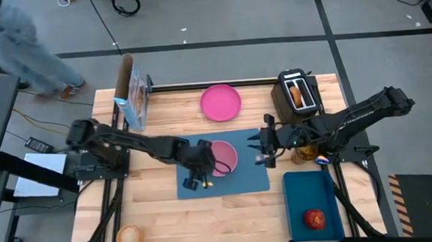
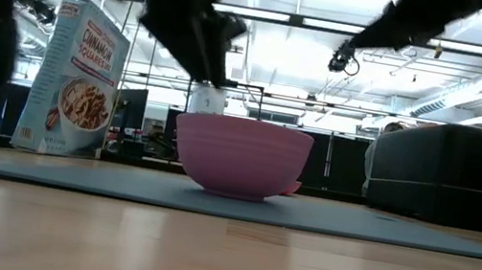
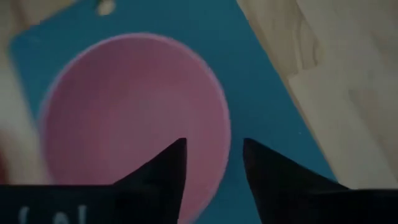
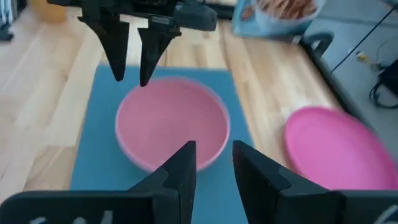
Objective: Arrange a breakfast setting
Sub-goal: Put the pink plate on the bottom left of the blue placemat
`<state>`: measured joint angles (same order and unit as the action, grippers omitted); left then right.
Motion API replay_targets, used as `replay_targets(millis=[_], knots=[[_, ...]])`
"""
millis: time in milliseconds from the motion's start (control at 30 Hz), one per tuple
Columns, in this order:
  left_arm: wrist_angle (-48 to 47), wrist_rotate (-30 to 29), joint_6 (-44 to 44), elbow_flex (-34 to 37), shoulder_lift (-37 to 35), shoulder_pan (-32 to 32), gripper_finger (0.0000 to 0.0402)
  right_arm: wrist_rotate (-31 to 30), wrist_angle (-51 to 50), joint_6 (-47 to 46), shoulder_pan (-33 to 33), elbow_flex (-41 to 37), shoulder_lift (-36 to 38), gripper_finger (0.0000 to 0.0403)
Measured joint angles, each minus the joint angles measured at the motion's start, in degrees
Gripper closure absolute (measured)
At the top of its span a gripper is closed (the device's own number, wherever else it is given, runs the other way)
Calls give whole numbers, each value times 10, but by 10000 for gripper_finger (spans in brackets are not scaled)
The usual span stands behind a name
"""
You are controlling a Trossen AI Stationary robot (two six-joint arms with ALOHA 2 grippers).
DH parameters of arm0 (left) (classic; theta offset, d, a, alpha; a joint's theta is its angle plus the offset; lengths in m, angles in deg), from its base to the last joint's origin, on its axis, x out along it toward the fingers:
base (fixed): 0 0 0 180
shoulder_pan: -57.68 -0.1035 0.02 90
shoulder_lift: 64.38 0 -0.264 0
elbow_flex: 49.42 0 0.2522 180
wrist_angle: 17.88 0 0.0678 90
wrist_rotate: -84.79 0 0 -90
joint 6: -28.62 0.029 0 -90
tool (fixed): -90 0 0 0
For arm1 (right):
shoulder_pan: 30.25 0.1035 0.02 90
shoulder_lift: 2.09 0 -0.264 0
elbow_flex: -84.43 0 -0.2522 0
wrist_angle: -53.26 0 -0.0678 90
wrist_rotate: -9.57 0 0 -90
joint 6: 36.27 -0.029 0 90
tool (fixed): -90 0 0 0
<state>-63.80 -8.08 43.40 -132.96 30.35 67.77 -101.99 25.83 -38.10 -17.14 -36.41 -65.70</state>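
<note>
bowl (image 1: 224,155) on mat (image 1: 250,180) | plate (image 1: 221,103) behind mat | toaster (image 1: 298,91) right of plate | apple (image 1: 314,219) in tray (image 1: 307,188), right of mat

The table (image 1: 169,214) is pale grained wood, the mat (image 4: 93,137) matt, the bowl (image 4: 172,124) smooth plastic-looking.

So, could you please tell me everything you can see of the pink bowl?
The pink bowl is round, matte and plastic-looking, with a narrower foot. It sits upright and looks empty on the blue mat, toward its back edge. Nothing grips it: the left gripper hangs open above its rim, apart from it.
</note>
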Motion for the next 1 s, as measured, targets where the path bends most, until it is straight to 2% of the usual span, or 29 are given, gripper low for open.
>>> replay_targets(millis=[200,333,500,667,800,1000], knots=[[-42,2,-6,0,-92,-20,219,-13,12,19,-32,13,1,280],[-30,39,-7,10,-160,-26,221,7,20,20,-68,13,-17,255],[83,74,-14,118,-259,-33,229,46,47,34,-124,20,-75,224],[180,72,-54,244,-348,-52,230,63,0,91,-188,81,-140,214],[229,72,-66,307,-387,-68,230,135,-18,145,-248,128,-209,217],[262,70,-70,351,-397,-80,230,225,-14,217,-314,172,-335,228]])
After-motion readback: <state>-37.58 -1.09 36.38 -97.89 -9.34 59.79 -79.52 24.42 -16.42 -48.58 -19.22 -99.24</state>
